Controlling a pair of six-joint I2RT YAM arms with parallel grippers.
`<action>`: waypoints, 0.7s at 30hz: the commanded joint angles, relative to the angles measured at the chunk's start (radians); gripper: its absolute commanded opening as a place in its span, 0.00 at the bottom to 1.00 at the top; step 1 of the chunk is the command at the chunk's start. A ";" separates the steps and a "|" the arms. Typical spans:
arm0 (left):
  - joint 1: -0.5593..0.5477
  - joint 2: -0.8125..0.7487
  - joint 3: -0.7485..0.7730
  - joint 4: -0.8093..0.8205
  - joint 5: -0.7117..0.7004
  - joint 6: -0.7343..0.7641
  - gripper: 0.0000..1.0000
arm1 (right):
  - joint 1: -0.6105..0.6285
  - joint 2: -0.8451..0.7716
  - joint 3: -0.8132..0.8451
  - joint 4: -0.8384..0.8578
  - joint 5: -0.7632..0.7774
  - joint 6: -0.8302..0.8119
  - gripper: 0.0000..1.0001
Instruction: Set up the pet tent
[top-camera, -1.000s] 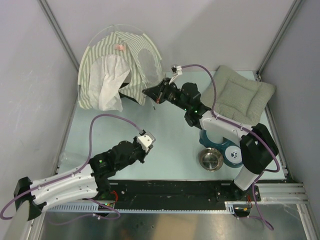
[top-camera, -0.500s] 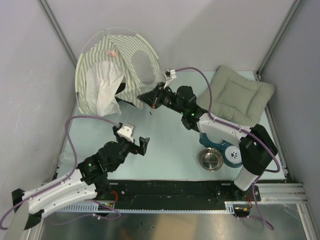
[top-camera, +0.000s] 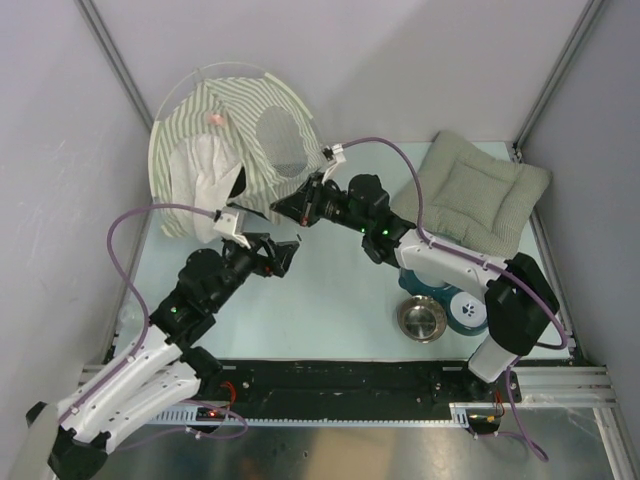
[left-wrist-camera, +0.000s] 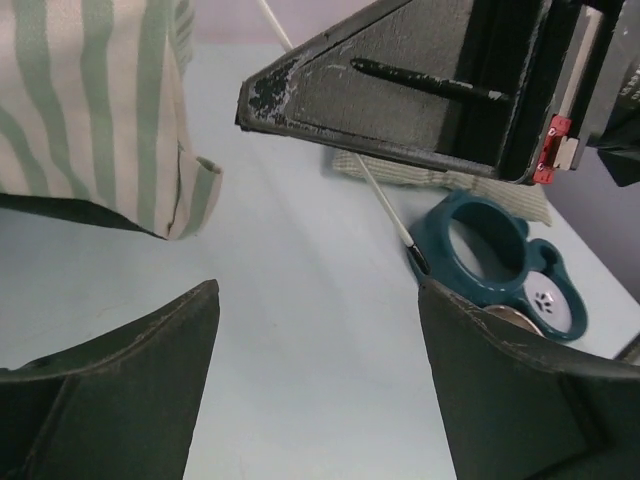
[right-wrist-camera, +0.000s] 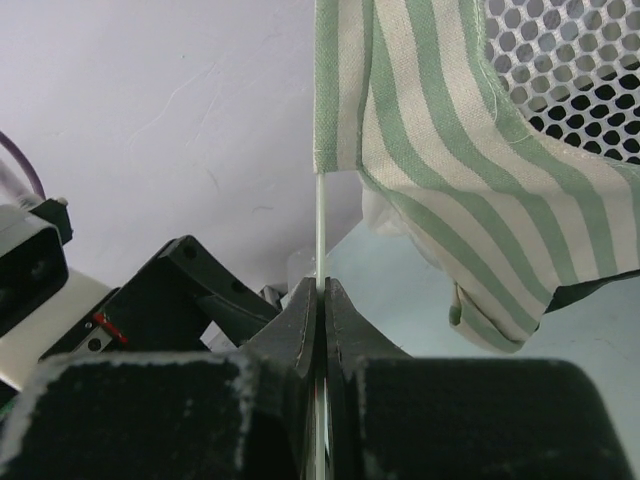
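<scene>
The pet tent (top-camera: 225, 140), olive and white striped with a grey mesh window (top-camera: 280, 135) and a sheer white flap (top-camera: 205, 185), stands partly raised at the back left. My right gripper (top-camera: 281, 209) sits at its lower right edge. In the right wrist view this gripper (right-wrist-camera: 321, 288) is shut on a thin white tent pole (right-wrist-camera: 320, 230) that runs up into the striped fabric sleeve (right-wrist-camera: 345, 100). My left gripper (top-camera: 278, 254) is open just in front of the right one, with nothing between its fingers (left-wrist-camera: 200, 310). The pole's (left-wrist-camera: 385, 205) black tip shows in the left wrist view.
A grey-green quilted cushion (top-camera: 480, 190) lies at the back right. A teal bowl holder (top-camera: 455, 300) and a steel bowl (top-camera: 421, 318) stand beside the right arm's base. Grey walls close in behind and left of the tent.
My left gripper has opened and swung forward toward the tent's lower edge. The right gripper has moved left with the pole, and the tent has turned and shifted slightly.
</scene>
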 joint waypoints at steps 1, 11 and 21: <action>0.072 -0.013 0.035 0.062 0.213 -0.058 0.85 | -0.001 -0.057 0.078 -0.049 -0.061 -0.006 0.00; 0.137 0.088 0.031 0.203 0.458 -0.098 0.86 | 0.025 -0.032 0.140 -0.155 -0.132 -0.011 0.00; 0.160 0.080 0.021 0.228 0.434 -0.114 0.80 | 0.031 -0.029 0.155 -0.200 -0.149 -0.021 0.00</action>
